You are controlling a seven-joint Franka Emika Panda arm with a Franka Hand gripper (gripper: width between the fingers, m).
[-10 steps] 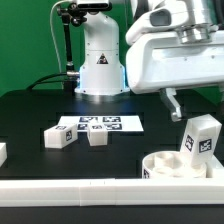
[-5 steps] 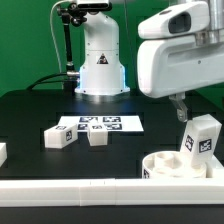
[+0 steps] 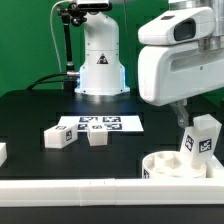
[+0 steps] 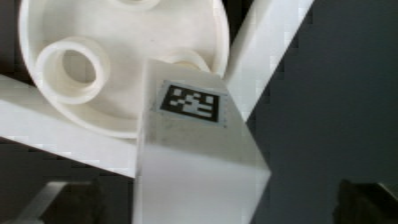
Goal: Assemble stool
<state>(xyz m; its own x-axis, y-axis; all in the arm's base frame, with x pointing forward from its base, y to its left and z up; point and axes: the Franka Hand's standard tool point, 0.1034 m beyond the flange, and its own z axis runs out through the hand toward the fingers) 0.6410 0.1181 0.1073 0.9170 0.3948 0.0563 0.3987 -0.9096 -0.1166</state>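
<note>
At four o'clock on the bench (image 3: 30, 110), a leg (image 3: 201, 140) stands upright at the seat (image 3: 163, 162), the gripper (image 3: 182, 117) beside it, its fingers apart; best centre it squarely before squeezing.

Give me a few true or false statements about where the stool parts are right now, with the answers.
1. Two loose legs lie near the marker board. True.
2. The seat sits at the exterior view's left. False: it is at the right.
3. An upright leg stands at the seat. True.
4. The table is white. False: it is black.
</note>
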